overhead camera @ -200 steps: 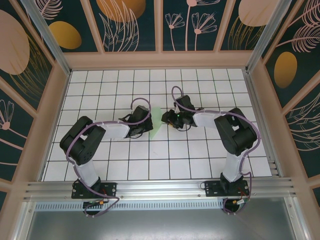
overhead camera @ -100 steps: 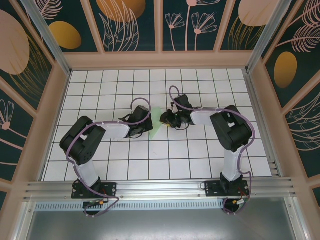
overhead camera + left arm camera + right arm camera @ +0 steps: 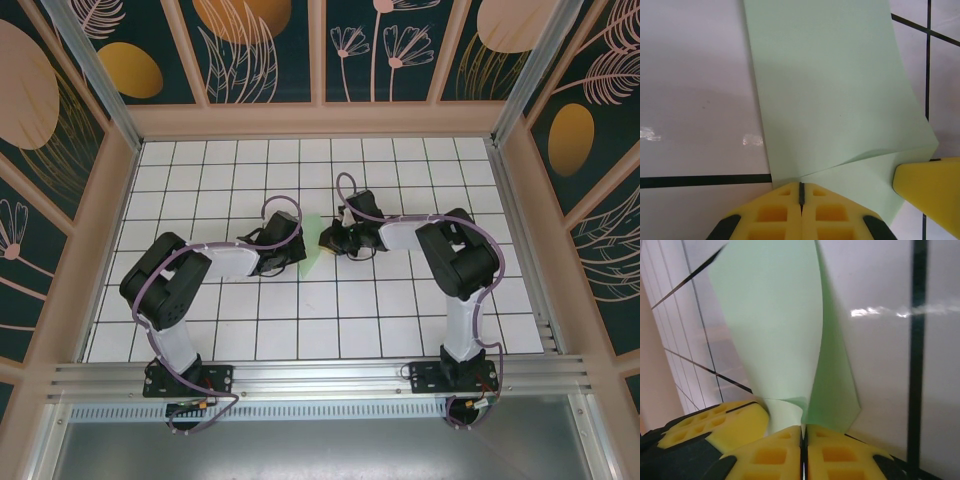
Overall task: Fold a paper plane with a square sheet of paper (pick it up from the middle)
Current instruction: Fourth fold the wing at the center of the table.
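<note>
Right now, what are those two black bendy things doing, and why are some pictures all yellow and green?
Those are two robot arms bolted to a white tiled table. One picture looks down on them from above. The other two come from little cameras on each arm's wrist, so you see its yellow fingers up close. Each arm ends in a gripper, like a hand with two fingers. Between them is a pale green paper, partly folded and curling up. The left gripper is shut, pinching one edge of it. The right gripper is shut too, pinching it from the other side. They are making a paper plane.
</note>
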Robot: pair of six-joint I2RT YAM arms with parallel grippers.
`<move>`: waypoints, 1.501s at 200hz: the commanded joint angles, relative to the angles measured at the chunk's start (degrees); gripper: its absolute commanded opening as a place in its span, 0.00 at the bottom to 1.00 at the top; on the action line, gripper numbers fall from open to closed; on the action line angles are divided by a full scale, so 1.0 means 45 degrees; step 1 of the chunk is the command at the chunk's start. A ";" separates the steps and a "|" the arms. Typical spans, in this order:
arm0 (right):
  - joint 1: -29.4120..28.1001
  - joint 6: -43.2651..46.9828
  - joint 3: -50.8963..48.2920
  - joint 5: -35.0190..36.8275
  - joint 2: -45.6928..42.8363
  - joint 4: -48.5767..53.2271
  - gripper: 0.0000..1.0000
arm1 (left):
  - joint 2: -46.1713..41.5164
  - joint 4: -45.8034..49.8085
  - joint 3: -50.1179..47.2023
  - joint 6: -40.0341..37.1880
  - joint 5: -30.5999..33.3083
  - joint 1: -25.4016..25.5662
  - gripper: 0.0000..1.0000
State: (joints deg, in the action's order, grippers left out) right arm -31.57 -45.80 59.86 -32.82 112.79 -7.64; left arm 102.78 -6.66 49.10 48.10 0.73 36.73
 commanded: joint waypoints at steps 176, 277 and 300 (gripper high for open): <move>-0.1385 -0.8223 -0.1595 0.7424 -0.3560 0.1791 0.00 | -0.3621 -0.6365 -0.3665 -0.6751 -0.1904 0.0046 0.69; -0.1264 -0.9099 -0.0058 0.6487 -0.2771 0.3354 0.00 | -0.1323 -0.8013 -0.3151 -1.2263 -0.3191 0.0061 0.74; -0.1188 -0.9042 0.0054 0.6174 -0.2698 0.3398 0.00 | -0.1008 -0.8128 -0.2934 -1.3098 -0.3296 0.0112 0.72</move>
State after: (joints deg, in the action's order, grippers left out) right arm -37.47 -85.91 58.17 -3.07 99.59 5.28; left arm 96.84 -40.32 33.87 -3.16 -11.99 36.77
